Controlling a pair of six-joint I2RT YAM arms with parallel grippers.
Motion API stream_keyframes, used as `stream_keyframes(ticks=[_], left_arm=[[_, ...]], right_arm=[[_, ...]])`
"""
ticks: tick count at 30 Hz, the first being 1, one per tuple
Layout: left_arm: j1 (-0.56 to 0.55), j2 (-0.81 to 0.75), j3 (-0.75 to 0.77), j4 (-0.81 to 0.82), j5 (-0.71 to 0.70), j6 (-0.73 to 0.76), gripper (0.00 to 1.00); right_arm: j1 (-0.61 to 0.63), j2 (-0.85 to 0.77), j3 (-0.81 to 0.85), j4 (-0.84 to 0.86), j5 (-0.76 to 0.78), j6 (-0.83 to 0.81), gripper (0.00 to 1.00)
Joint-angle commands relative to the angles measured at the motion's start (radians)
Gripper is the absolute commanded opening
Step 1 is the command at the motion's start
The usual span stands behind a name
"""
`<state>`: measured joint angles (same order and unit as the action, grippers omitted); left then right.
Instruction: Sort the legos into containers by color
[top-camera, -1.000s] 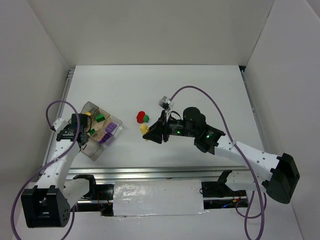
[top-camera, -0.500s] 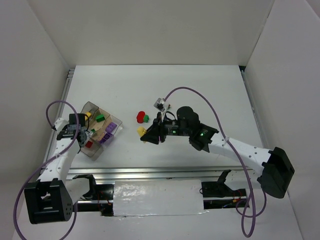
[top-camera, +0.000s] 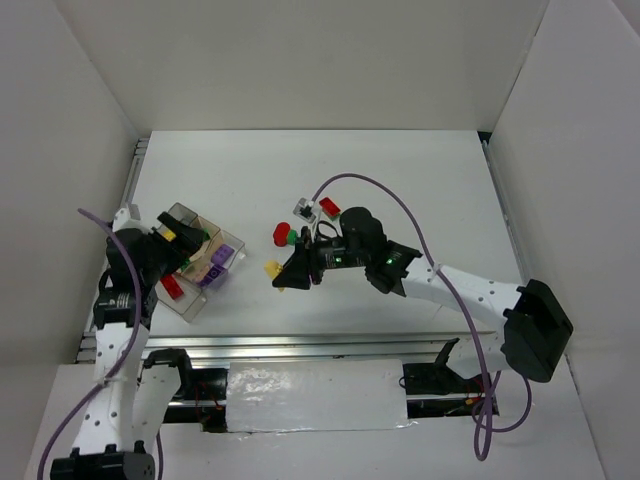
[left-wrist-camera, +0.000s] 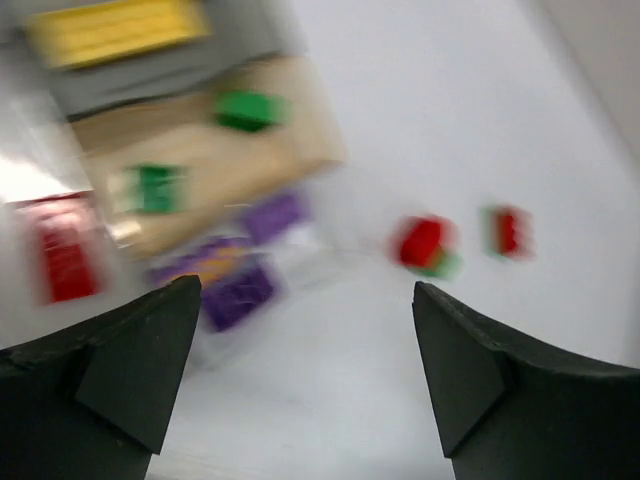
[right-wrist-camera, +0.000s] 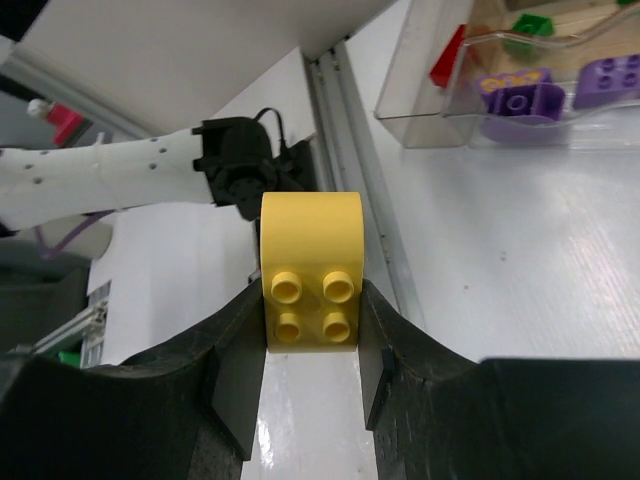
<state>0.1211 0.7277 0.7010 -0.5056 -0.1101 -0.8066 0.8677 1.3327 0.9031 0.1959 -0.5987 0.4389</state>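
Two fingers of my right gripper (right-wrist-camera: 310, 335) pinch a yellow brick (right-wrist-camera: 310, 270) by its sides, studs facing the wrist camera, just right of the tray (top-camera: 236, 246). My left gripper (left-wrist-camera: 300, 370) hangs wide and empty over that tray, where a red brick (left-wrist-camera: 65, 255), green bricks (left-wrist-camera: 250, 108), purple bricks (left-wrist-camera: 240, 292) and a long yellow piece (left-wrist-camera: 115, 30) lie in its compartments. On the table (top-camera: 420, 180), a red-and-green pair (top-camera: 286, 235) and a loose red piece (top-camera: 329, 207) sit well apart from the tray
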Motion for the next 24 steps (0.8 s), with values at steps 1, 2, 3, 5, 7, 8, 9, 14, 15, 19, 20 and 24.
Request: stream_keyframes(ticks=[1, 2, 3, 5, 7, 8, 9, 14, 15, 19, 20, 24], left_arm=[[-0.003, -0.100, -0.033, 0.358, 0.681, 0.170, 1.00], [-0.003, -0.111, -0.059, 0.433, 0.810, 0.150, 1.00], [-0.006, -0.125, -0.070, 0.596, 1.018, 0.086, 0.99], [-0.021, -0.148, -0.096, 0.746, 1.146, 0.003, 1.00], [-0.038, -0.207, -0.094, 0.846, 1.211, -0.046, 1.00], [-0.058, -0.253, -0.081, 0.854, 1.218, -0.046, 0.99], [-0.069, -0.273, -0.072, 0.846, 1.221, -0.043, 0.99], [-0.095, -0.314, 0.004, 0.692, 1.195, 0.071, 0.99], [-0.094, -0.306, 0.017, 0.653, 1.193, 0.093, 1.00], [-0.094, -0.292, 0.022, 0.596, 1.204, 0.118, 0.99], [-0.095, -0.292, 0.022, 0.595, 1.198, 0.118, 1.00], [-0.094, -0.301, 0.023, 0.566, 1.173, 0.138, 0.99]], right_arm=[[-0.004, -0.006, 0.042, 0.088, -0.142, 0.014, 0.00], [-0.004, -0.012, 0.045, 0.085, -0.159, 0.014, 0.01], [-0.004, -0.023, 0.045, 0.088, -0.183, 0.020, 0.01], [-0.004, -0.038, 0.040, 0.114, -0.200, 0.043, 0.01], [-0.004, -0.055, 0.048, 0.125, -0.214, 0.079, 0.01], [-0.003, -0.061, 0.060, 0.132, -0.219, 0.090, 0.01], [-0.001, -0.063, 0.066, 0.141, -0.219, 0.125, 0.01], [0.020, -0.050, 0.114, 0.221, -0.208, 0.218, 0.00], [0.028, -0.043, 0.125, 0.226, -0.208, 0.231, 0.00], [0.080, -0.021, 0.172, 0.256, -0.187, 0.233, 0.00], [0.086, -0.012, 0.177, 0.266, -0.187, 0.235, 0.00], [0.117, 0.003, 0.194, 0.284, -0.178, 0.224, 0.00]])
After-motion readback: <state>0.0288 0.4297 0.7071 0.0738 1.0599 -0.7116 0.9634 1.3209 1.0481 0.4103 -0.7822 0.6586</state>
